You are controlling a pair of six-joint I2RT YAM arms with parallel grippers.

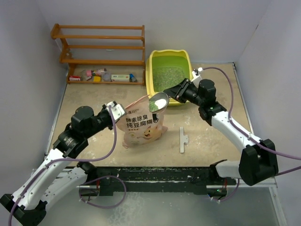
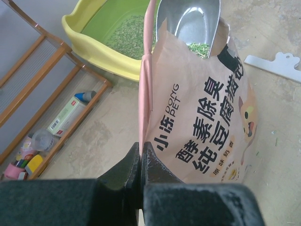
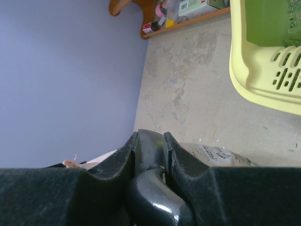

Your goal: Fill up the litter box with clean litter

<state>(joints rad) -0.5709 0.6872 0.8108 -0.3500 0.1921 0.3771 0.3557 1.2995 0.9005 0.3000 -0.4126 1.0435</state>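
The yellow litter box (image 1: 149, 70) with its green basin stands at the back, and a layer of pale granular clean litter (image 1: 167, 76) lies in it. In front of it the printed pink-tan bag (image 1: 141, 126) stands upright. My left gripper (image 1: 116, 111) is shut on the bag's side edge (image 2: 145, 117). My right gripper (image 1: 177, 92) is shut on the dark handle (image 3: 150, 153) of a grey scoop (image 1: 159, 100). The scoop bowl (image 2: 189, 21) sits at the bag's open mouth with a load of green granules (image 2: 199, 47) in it. What is inside the bag is hidden.
A wooden shelf rack (image 1: 101, 47) with small bottles and boxes stands at the back left. A white clip (image 1: 183, 139) lies on the table right of the bag. Grey walls close in both sides. Stray granules dot the tabletop.
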